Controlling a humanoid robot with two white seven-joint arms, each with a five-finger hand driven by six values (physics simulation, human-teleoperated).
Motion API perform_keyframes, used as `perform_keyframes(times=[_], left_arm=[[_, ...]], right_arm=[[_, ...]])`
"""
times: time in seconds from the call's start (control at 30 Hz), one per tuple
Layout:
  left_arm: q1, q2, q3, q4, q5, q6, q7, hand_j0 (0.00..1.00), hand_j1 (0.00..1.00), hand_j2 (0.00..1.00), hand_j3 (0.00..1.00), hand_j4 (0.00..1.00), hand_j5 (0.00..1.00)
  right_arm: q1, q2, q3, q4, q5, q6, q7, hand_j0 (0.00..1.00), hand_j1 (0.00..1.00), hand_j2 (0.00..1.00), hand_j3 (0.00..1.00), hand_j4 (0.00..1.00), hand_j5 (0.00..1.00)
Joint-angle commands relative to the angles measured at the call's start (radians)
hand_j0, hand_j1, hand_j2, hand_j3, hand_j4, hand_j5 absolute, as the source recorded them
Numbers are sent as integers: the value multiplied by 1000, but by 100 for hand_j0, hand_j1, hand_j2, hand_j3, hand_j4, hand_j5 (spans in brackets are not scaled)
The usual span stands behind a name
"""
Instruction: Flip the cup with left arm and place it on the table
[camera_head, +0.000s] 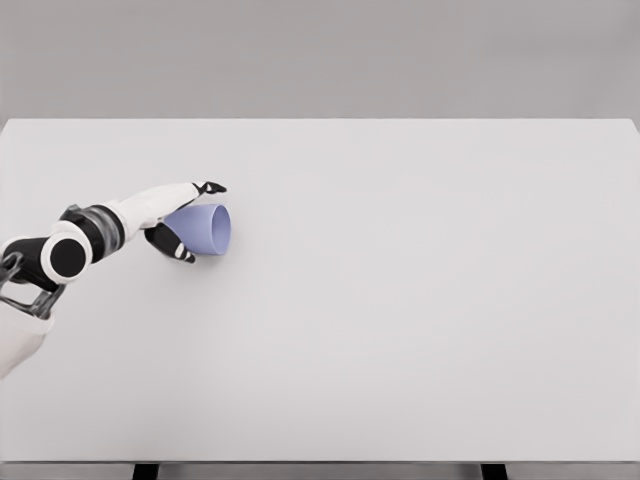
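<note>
**Inspector:** Reporting on the container first. The cup (208, 229), pale blue-violet, is lying tipped on its side at the left part of the counter (400, 300). Its open mouth is facing right, toward the middle of the counter. I am seeing nothing inside it, though the view into the mouth is shallow.

**Clerk:** And the robot hand?

**Inspector:** The left robot hand (185, 222) is reaching in from the lower left on a white arm with a black wrist joint. It is closing around the cup's narrower end. One finger (209, 187) is running along the cup's upper edge; the dark fingers below (172, 245) are curling under its lower side. The cup is sitting between them, but the hand is still spread, not yet gripping the cup.

**Clerk:** Is the cup touching the counter?

**Inspector:** I cannot tell; it is appearing at or just above the surface.

**Clerk:** The right arm?

**Inspector:** It is not showing in the head view.
</note>
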Motion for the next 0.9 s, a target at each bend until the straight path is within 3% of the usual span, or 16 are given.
perform_keyframes(times=[0.0, 0.47, 0.63, 0.73, 0.87], left_arm=[[0, -4, 0, 0, 0, -3, 0, 97, 97, 97, 97, 97, 97], [5, -17, -1, -3, 3, 2, 0, 91, 91, 91, 91, 91, 91], [9, -17, -1, -2, 9, 34, 0, 79, 79, 79, 79, 79, 79], [11, -16, 0, -2, 15, 36, 0, 64, 64, 64, 64, 64, 64], [12, -14, 6, -3, 31, 34, 0, 53, 53, 53, 53, 53, 53]], right_arm=[[0, 0, 0, 0, 0, 0, 0, 100, 100, 100, 100, 100, 100], [0, 0, 0, 0, -1, 0, 0, 100, 100, 100, 100, 100, 100], [0, 0, 0, 0, 0, 0, 0, 100, 100, 100, 100, 100, 100], [0, 0, 0, 0, 0, 0, 0, 100, 100, 100, 100, 100, 100], [0, 0, 0, 0, 0, 0, 0, 100, 100, 100, 100, 100, 100]])
